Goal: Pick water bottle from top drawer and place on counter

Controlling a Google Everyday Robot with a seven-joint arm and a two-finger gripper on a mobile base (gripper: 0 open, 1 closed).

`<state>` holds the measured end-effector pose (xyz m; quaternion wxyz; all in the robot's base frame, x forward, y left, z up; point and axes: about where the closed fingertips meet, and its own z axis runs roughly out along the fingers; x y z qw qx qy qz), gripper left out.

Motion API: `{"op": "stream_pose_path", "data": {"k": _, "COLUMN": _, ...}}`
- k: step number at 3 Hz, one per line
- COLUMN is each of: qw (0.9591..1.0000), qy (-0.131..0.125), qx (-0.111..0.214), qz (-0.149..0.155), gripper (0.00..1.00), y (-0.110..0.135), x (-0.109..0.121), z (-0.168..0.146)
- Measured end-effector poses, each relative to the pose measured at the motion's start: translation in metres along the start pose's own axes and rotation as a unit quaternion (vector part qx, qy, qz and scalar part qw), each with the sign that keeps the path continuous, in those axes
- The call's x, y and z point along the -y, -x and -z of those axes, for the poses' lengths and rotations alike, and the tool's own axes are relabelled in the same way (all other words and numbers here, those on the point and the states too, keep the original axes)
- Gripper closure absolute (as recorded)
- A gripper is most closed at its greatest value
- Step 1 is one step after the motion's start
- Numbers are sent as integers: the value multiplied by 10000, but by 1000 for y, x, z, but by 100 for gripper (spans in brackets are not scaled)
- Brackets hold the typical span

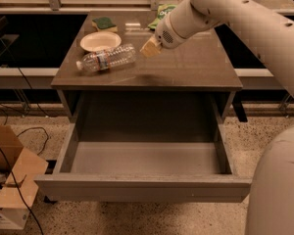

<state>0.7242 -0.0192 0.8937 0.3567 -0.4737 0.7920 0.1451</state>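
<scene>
The water bottle [107, 59] lies on its side on the counter [186, 67], at the left part, white cap pointing left. It rests just in front of a white bowl. My gripper [150, 47] hangs above the counter just right of the bottle's base, apart from it and holding nothing. The top drawer [142, 190] is pulled wide open below the counter, and its pale grey floor holds nothing.
A white bowl [100, 41] and a green sponge [104, 23] sit at the counter's back left. A green bag [162, 12] lies at the back, partly behind my arm. A cardboard box [12, 180] stands on the floor at the left.
</scene>
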Motion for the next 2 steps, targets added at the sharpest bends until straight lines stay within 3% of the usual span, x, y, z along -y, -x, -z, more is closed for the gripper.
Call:
{"op": "stream_pose_path", "data": {"k": 1, "qw": 10000, "qy": 21, "qx": -7, "qz": 4, "gripper": 12, "y": 0, "x": -1, "z": -2}}
{"op": "stream_pose_path", "data": {"k": 2, "qw": 10000, "qy": 38, "qx": -13, "qz": 7, "gripper": 0, "y": 0, "x": -2, "z": -5}}
